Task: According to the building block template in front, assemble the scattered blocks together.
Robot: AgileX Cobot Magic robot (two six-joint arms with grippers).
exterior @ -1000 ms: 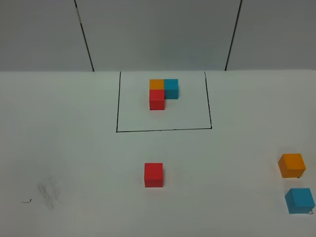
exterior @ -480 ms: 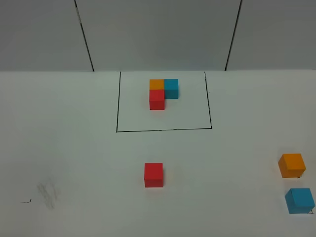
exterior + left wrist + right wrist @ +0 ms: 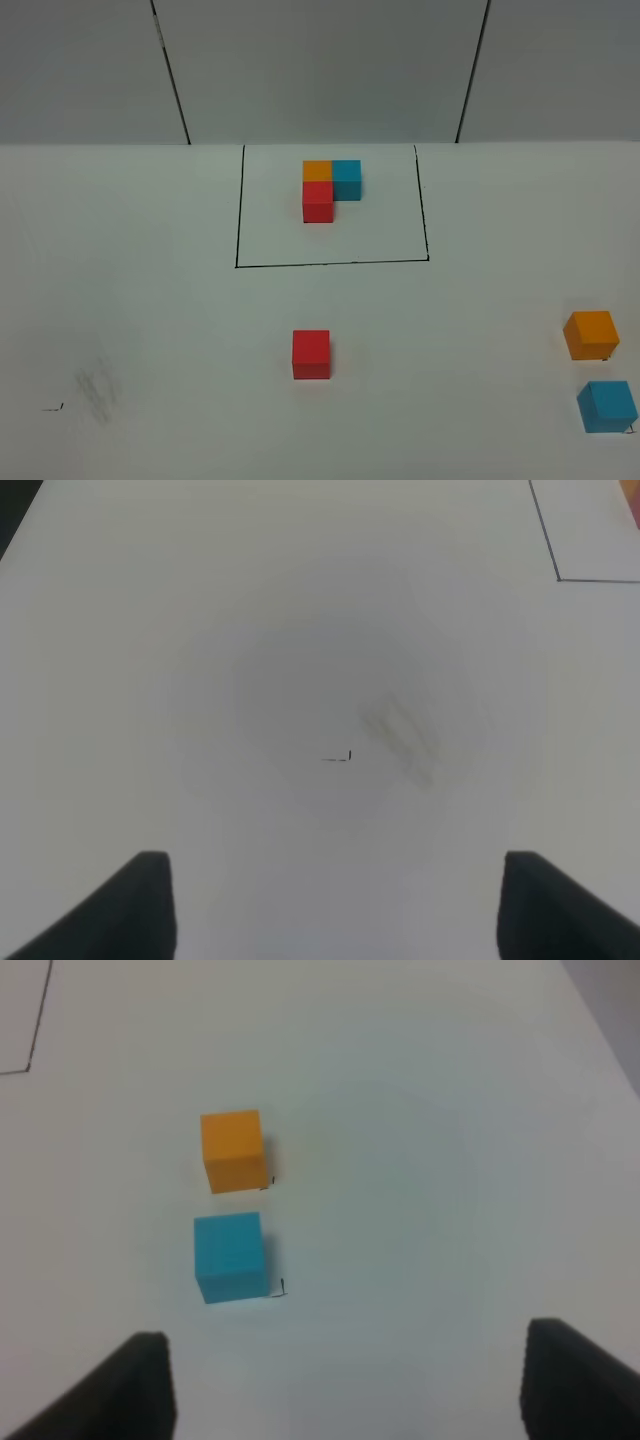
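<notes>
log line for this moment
left gripper: open; right gripper: open; red cube: ungrasped, alone; orange cube, blue cube: ungrasped, apart; template: framed

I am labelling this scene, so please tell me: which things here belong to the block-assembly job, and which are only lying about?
For the job: framed template; loose red cube; loose orange cube; loose blue cube.
Only there: grey smudge and small black mark on the table; dark seams on the back wall.
</notes>
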